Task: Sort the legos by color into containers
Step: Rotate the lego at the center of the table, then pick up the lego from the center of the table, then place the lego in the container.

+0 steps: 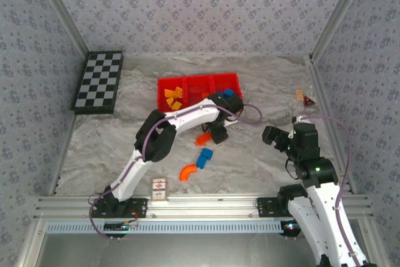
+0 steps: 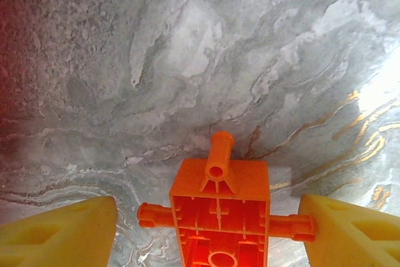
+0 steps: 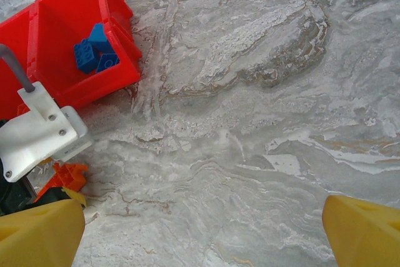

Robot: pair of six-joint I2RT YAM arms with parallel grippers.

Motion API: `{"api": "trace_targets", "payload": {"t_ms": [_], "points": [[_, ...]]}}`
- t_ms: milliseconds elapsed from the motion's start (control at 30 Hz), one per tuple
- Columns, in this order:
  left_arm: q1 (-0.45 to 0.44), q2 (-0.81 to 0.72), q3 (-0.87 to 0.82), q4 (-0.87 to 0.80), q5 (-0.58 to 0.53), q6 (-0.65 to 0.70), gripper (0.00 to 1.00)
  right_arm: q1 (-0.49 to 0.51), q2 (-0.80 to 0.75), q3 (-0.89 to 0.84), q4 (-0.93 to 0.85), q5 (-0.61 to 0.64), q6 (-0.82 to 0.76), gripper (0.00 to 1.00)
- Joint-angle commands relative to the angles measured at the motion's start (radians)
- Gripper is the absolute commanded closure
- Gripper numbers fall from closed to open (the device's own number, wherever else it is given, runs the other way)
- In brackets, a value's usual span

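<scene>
Tray (image 1: 195, 84): yellow legos (image 1: 173, 97) L, blue (image 3: 94, 48) R

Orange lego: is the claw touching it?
Cannot tell. Left wrist view: the left gripper straddles the orange lego; one side shows a gap, the other peg reaches the finger.

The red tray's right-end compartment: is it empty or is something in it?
Not empty. The right wrist view shows blue bricks lying inside that compartment of the red tray.

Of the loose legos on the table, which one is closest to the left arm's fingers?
The red-orange brick, lying right between the left fingers. The blue brick and curved orange piece lie apart, nearer the arm bases.
</scene>
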Motion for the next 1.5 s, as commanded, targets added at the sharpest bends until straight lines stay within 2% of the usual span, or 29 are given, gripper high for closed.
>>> {"api": "trace_targets", "payload": {"t_ms": [0, 267, 400, 533, 800, 1000, 1167, 1333, 1467], "points": [[0.014, -0.001, -0.007, -0.031, -0.01, -0.011, 0.24, 0.002, 0.005, -0.007, 0.012, 0.01, 0.012, 0.0], [0.078, -0.107, -0.184, 0.036, 0.036, -0.107, 0.25, 0.0, 0.009, -0.011, 0.02, 0.01, 0.012, 0.0], [0.091, -0.137, -0.252, 0.068, 0.055, -0.138, 0.29, -0.001, 0.012, -0.011, 0.019, 0.009, 0.013, 0.0], [0.098, -0.142, -0.275, 0.073, 0.067, -0.169, 0.36, -0.001, 0.01, -0.009, 0.015, 0.008, 0.014, 0.0], [0.105, -0.18, -0.299, 0.088, 0.066, -0.22, 0.59, 0.0, 0.01, -0.008, 0.014, 0.008, 0.012, 0.0], [0.107, -0.258, -0.292, 0.082, 0.021, -0.271, 0.7, 0.0, 0.01, -0.008, 0.014, 0.008, 0.012, 0.0], [0.128, -0.36, -0.258, 0.114, -0.035, -0.346, 0.76, -0.001, 0.009, -0.008, 0.014, 0.008, 0.012, 0.0], [0.219, -0.406, -0.205, 0.155, -0.057, -0.437, 0.77, 0.001, 0.007, -0.008, 0.012, 0.007, 0.014, 0.0], [0.287, -0.362, -0.093, 0.14, -0.044, -0.515, 0.77, 0.0, 0.007, -0.008, 0.013, 0.007, 0.013, 0.0]]}}
